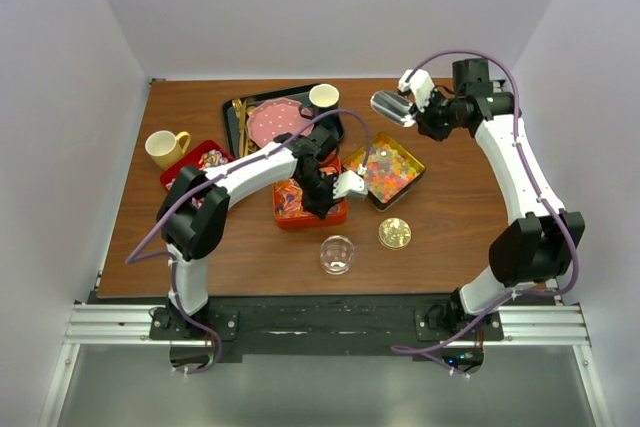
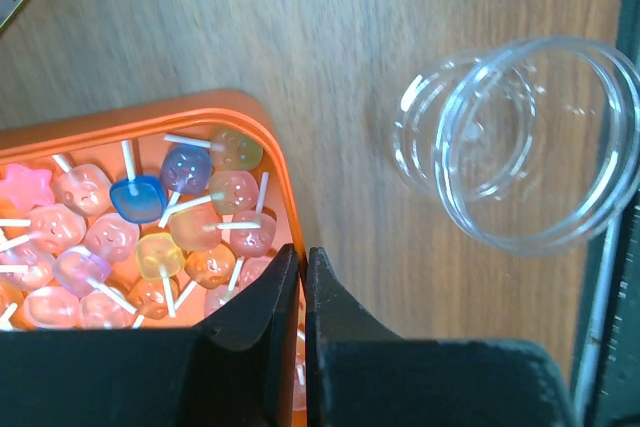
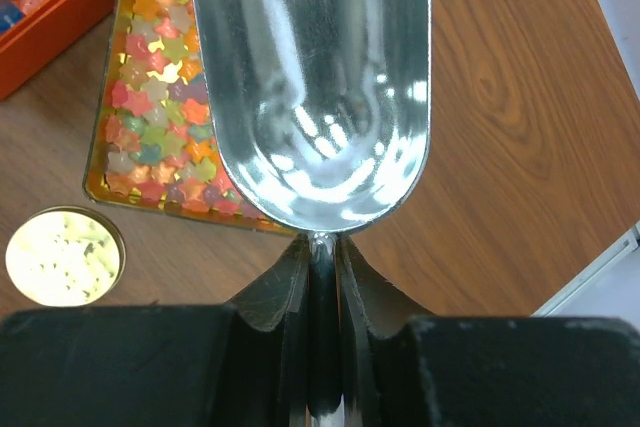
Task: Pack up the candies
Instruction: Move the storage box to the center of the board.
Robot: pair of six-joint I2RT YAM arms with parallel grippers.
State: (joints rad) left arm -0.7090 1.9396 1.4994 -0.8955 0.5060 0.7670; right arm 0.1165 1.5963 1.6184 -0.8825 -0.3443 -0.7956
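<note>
Pastel lollipop candies (image 2: 170, 237) fill an orange tray (image 1: 300, 215). My left gripper (image 2: 303, 255) is shut on the tray's front wall (image 2: 291, 197), near its right corner; in the top view the left gripper (image 1: 338, 197) sits at that edge. Star-shaped candies (image 3: 160, 117) lie in a gold tin (image 1: 412, 185). My right gripper (image 3: 320, 243) is shut on the handle of a shiny metal scoop (image 3: 310, 87), held empty in the air just behind the tin; from the top, right gripper (image 1: 415, 105) and scoop (image 1: 390, 107) are at the back right. More candies (image 1: 210, 159) sit in a red tin at left.
A clear round container (image 2: 530, 142) stands on the table in front of the orange tray, with a gold lid (image 1: 394, 234) to its right. At the back a black tray (image 1: 236, 125) holds a pink plate (image 1: 275, 123) and a dark cup, white inside (image 1: 323, 97). A yellow mug (image 1: 165, 147) stands at left.
</note>
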